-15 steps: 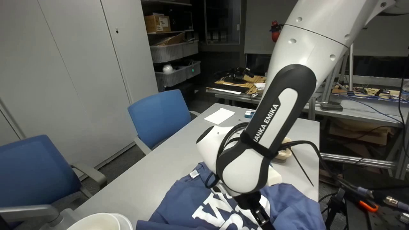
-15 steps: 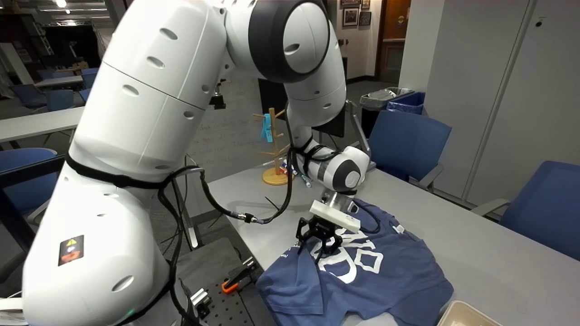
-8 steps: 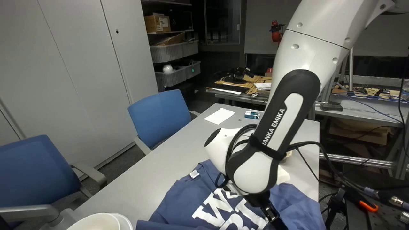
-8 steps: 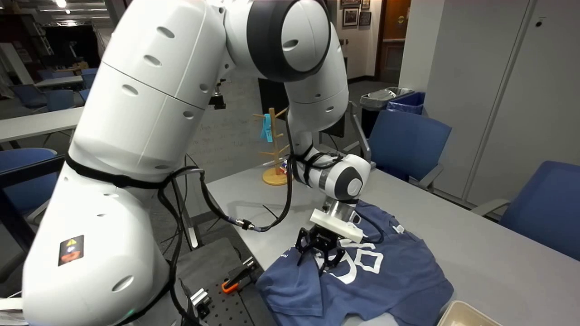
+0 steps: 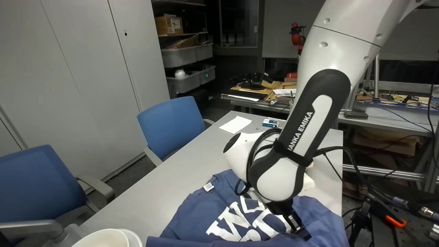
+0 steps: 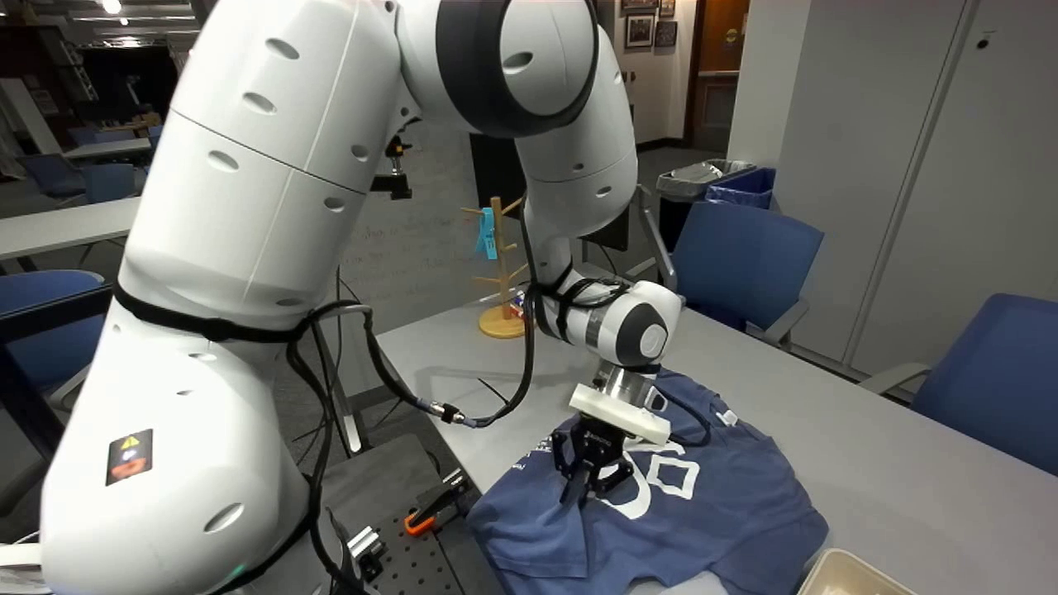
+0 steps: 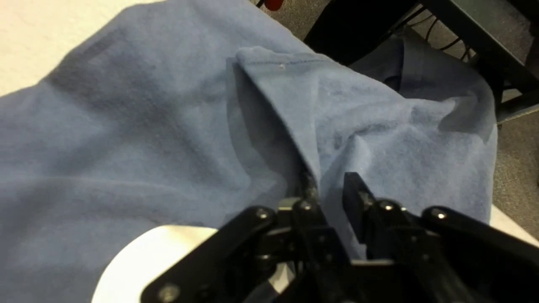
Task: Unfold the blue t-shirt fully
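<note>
"Blue t-shirt [image 5: 217, 202], where from the gripper [image 5: 303, 234]?"
"Left to right, in an exterior view: white bowl [image 5: 103, 238], well left of it; then the shirt on the table [image 5: 161, 192]; white letters [image 5: 228, 223] just left of the gripper; cloth under it and to its right."
"And its grip?"
"Narrow; shirt shows between the tips; pinched or not, I cannot tell."
</note>
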Action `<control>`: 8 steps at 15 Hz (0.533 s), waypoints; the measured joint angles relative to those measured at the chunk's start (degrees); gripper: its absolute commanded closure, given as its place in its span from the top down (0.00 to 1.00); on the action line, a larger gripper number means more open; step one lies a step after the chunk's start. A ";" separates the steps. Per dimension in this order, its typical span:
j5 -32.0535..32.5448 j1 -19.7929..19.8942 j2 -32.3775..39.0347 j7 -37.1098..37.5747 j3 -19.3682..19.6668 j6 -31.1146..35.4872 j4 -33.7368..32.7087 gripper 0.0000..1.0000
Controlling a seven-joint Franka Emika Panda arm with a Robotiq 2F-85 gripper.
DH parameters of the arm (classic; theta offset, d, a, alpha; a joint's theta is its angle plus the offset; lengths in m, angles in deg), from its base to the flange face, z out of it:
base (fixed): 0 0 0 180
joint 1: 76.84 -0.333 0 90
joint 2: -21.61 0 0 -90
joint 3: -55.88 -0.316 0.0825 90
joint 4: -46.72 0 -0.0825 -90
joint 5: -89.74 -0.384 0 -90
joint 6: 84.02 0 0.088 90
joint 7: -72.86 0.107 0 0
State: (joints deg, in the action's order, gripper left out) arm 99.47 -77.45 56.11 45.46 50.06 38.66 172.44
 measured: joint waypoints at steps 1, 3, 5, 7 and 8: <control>0.03 0.00 -0.96 0.00 0.00 0.02 0.26 0.00; 0.12 -0.02 -3.32 0.00 -0.05 0.04 0.83 0.00; 0.13 -0.05 -5.81 0.01 -0.27 0.05 1.29 0.00; 0.13 -0.13 -7.80 0.00 -0.57 0.04 1.65 0.26; 0.16 -0.27 -8.40 0.00 -0.62 0.10 1.76 0.27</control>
State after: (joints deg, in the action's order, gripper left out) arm 99.63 -77.71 47.71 45.47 49.43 38.76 174.20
